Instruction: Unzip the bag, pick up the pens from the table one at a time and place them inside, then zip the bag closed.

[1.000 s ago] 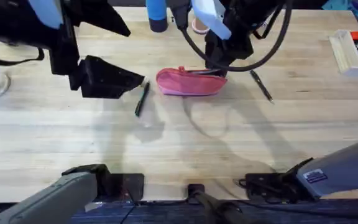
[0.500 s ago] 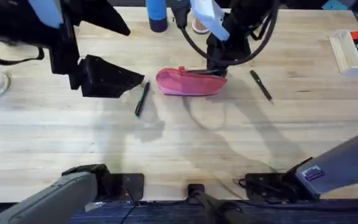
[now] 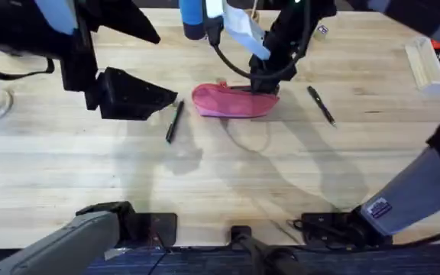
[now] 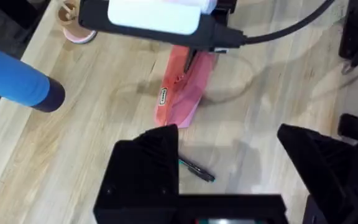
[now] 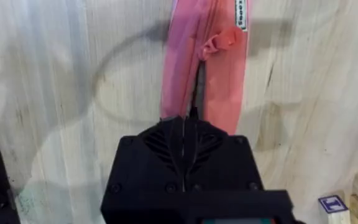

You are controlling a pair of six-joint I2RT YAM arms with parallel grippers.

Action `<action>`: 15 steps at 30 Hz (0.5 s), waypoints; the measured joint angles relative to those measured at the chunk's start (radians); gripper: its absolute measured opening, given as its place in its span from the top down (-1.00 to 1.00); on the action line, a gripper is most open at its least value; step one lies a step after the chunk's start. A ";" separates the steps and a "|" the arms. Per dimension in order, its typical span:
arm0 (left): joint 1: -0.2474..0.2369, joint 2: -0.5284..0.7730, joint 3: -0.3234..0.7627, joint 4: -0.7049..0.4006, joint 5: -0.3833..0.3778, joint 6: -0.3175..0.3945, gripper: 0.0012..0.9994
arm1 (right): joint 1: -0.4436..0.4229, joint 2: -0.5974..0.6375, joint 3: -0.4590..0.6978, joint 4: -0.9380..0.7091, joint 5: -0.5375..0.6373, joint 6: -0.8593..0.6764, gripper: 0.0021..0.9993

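The bag (image 3: 234,101) lies on the table (image 3: 228,176) just above the centre of the overhead frame, long side running left to right, with its reddish pull (image 5: 224,41) near the left end. In the right wrist view the zipper line shows a dark slit between the pull and the black fingers, so the pouch is partly open there; what lies inside it cannot be made out. One of the pens (image 3: 174,121) rests on the wood just left of the bag, slightly tilted from upright in the frame, and the other pen (image 3: 321,105) lies to the bag's right, slanting down toward the right; both are apart from the pouch. At the upper right edge a pale tray (image 3: 432,67) holds thin pale sticks and red-capped markers. The right gripper (image 3: 264,81) reaches in from the top of the overhead frame and comes down on the bag's right end, its fingers pressed together over the zipper line, though what they pinch is hidden beneath them. The left gripper (image 3: 132,95) hovers at the upper left of the overhead frame, left of the bag and above the nearer pen, its black fingers spread wide and holding nothing, as the left wrist view also shows.
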 joint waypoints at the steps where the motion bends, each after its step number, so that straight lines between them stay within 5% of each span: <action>1: 0.000 0.000 0.000 0.000 0.000 0.000 -0.99 | 0.000 0.008 0.000 0.003 0.000 0.000 0.94; 15: 0.000 0.000 0.000 0.000 0.000 0.000 -0.99 | -0.008 0.042 0.000 0.072 0.000 0.000 0.94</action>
